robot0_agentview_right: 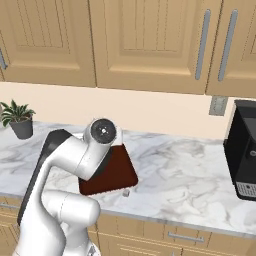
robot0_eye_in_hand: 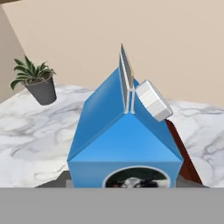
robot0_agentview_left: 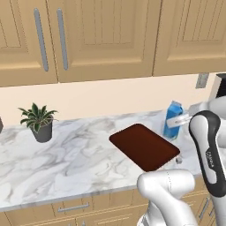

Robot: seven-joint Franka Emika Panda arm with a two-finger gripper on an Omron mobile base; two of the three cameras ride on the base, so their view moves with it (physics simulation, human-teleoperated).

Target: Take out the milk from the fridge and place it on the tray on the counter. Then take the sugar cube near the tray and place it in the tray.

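1. Marble counter [robot0_agentview_left: 66, 150] under wooden cabinets carries a potted plant [robot0_agentview_left: 39, 121], the brown tray [robot0_agentview_left: 143, 145] and, by the tray's near corner, the sugar cube [robot0_agentview_left: 178, 160].
2. Milk [robot0_agentview_left: 173, 120] is upright at the tray's far right edge, off to its side rather than over it, with the gripper [robot0_agentview_left: 185, 118] closed on it; the hand view shows the carton right against the camera.
3. Judged step: carrying milk to the tray.
4. Next move calls for shifting it over the tray, lowering it upright and releasing; the cube follows.
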